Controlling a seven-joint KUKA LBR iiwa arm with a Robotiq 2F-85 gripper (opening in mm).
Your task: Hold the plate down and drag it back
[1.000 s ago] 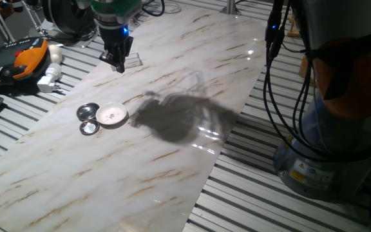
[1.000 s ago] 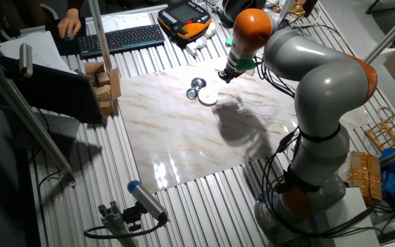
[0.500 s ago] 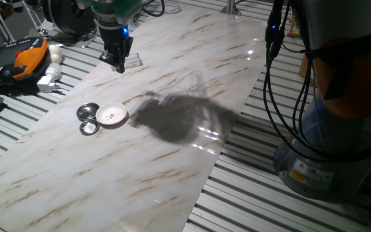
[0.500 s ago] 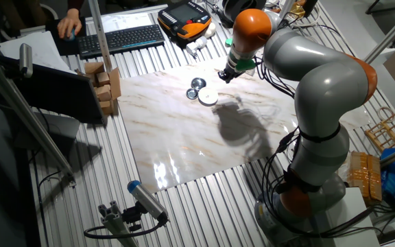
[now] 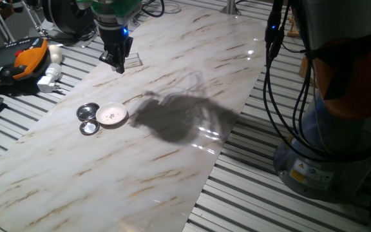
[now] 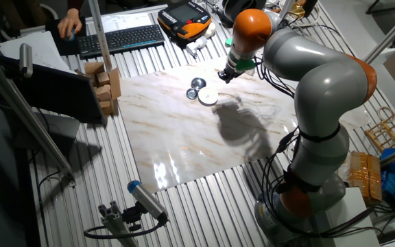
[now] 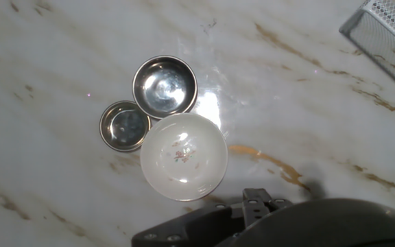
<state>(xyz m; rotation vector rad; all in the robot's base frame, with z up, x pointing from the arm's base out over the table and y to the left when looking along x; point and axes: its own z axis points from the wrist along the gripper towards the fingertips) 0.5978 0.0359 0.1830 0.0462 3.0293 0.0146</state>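
Hovering above the far part of the desk, the fingers hang well apart from the plate; they are closed together.
- Plate: small white dish, faint specks at centre, flat on the marble, nearer the camera than the fingers in one fixed view; in the hand view it sits just ahead of the hand.
- Two metal bowls: touching or just beside the plate's rim.

Step, as judged: holding still, no contact yet. Next move calls for descending onto the plate's centre, pressing, then dragging clear of the bowls.
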